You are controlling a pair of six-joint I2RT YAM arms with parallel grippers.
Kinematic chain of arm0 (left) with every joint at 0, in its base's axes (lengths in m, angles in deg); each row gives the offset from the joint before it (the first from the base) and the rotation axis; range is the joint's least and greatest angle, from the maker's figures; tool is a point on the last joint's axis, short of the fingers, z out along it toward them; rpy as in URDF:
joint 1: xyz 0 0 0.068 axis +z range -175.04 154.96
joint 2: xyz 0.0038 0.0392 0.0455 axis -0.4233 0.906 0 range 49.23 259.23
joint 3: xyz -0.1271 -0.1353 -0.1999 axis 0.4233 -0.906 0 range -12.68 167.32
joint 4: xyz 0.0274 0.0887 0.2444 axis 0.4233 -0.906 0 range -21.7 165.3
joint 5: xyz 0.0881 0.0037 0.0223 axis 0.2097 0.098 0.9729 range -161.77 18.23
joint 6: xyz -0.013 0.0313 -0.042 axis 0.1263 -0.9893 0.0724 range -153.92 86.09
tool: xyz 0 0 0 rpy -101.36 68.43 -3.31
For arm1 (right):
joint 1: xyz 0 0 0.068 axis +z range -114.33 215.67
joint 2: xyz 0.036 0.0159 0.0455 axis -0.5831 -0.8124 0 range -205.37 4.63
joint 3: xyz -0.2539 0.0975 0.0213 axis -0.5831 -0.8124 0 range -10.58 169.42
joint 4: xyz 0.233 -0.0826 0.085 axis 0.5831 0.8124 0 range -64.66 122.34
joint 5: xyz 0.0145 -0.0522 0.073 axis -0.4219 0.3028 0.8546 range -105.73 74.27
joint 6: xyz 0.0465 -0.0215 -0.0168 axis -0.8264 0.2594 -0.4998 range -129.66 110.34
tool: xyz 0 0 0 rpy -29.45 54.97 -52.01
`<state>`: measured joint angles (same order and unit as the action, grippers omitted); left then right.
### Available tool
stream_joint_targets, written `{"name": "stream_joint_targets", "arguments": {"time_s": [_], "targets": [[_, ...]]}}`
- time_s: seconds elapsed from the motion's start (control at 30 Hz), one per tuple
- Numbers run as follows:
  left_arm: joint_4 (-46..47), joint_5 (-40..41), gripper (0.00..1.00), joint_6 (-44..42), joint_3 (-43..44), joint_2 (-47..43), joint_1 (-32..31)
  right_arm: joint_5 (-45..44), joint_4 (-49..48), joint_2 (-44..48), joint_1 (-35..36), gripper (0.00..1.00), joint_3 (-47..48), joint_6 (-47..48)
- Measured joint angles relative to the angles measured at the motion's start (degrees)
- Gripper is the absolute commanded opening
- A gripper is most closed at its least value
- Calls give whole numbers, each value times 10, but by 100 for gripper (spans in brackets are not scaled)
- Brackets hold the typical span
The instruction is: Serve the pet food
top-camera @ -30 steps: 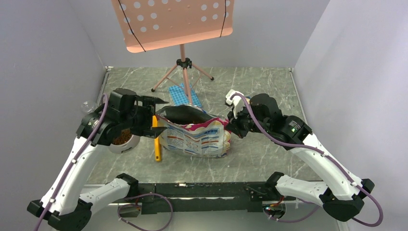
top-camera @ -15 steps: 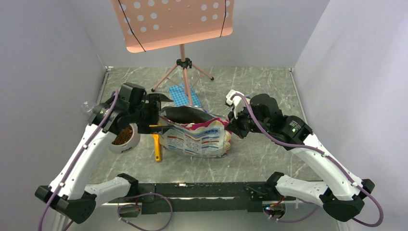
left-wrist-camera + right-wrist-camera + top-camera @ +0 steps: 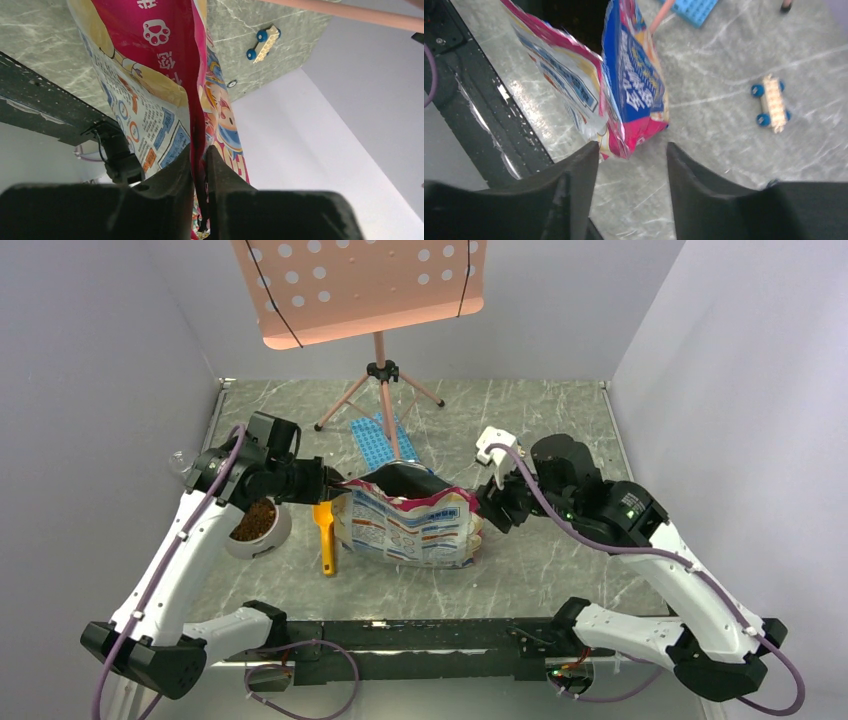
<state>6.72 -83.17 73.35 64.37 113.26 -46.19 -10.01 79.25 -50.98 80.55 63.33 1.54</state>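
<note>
Leftward, the left arm has closed its gripper on the bag's end beside the bowl, while the right arm has drawn back a little from the bag's other end. Nearest the bases, the yellow scoop (image 3: 325,530) lies flat on the table (image 3: 540,570) between the bowl (image 3: 245,551) and the bag (image 3: 410,525). The pet food (image 3: 256,521) sits as a brown heap inside the bowl, so the serving itself looks largely done. What remains seems to be settling the bag. The left gripper (image 3: 200,165) is clamped on the bag's pink side seam, with foil pinched flat between its fingers. The right gripper (image 3: 631,146) stands spread, the bag's lower corner just ahead of its fingers and apparently untouched. The bag stands on the table with its dark mouth facing up. Foil like this is probably slick and floppy, so the pinch should stay firm on the seam rather than on loose film. The mouth should be kept high so nothing spills. Any shift of the bag should go away from the scoop and bowl just beside it. The right gripper is best kept wide and clear of the corner until the bag stands by itself. Farther back lie a blue studded plate (image 3: 372,443) and a small wheeled brick toy (image 3: 770,104), then the tripod stand (image 3: 380,370) at the rear.
</note>
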Motion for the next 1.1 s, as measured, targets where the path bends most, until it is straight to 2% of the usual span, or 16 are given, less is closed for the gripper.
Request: {"name": "stream_joint_targets", "arguments": {"time_s": [0.03, 0.07, 0.1, 0.2, 0.3, 0.43, 0.53, 0.6, 0.63, 0.73, 0.77, 0.8, 0.9, 1.0, 1.03, 1.1], "targets": [[0, -4, 13, -5, 0, 0, 1, 2, 4, -5, 2, 88, 16, 2], [0, -6, 11, -8, 0, 1, 1, 4, 5, -10, 5, 98, 32, 0], [0, -10, 8, -12, 0, 1, 1, 8, 0, -23, 10, 99, 51, 2], [0, -19, 0, -18, 0, 1, 3, 16, -24, -68, 33, 100, 92, 8], [2, -24, 0, -20, 0, 1, 4, 14, -38, -129, 63, 99, 127, 13], [12, -27, 0, -14, -16, -13, 9, -24, -55, -210, 111, 91, 137, 21], [14, -28, 0, -14, -28, -28, 16, -46, -56, -228, 125, 79, 133, 24], [13, -35, 0, -16, -33, -32, 28, -61, -61, -209, 126, 56, 118, 26], [12, -41, 0, -18, -34, -33, 34, -70, -61, -193, 126, 48, 106, 28], [8, -58, 0, -33, -36, -32, 53, -97, -54, -138, 126, 30, 72, 27], [4, -62, 0, -38, -36, -31, 58, -106, -49, -118, 125, 19, 62, 27], [1, -66, 0, -46, -35, -31, 64, -112, -42, -100, 125, 1, 54, 28], [-13, -77, 0, -63, -26, -23, 75, -116, -14, -45, 125, 0, 38, 21], [-32, -84, 0, -83, -14, -14, 76, -101, -10, -37, 126, 0, 34, 13], [-33, -87, 8, -86, -14, -13, 78, -97, -11, -38, 126, 0, 34, 11], [-32, -92, 49, -90, -15, -13, 80, -92, -12, -44, 124, 0, 38, 8]]}}
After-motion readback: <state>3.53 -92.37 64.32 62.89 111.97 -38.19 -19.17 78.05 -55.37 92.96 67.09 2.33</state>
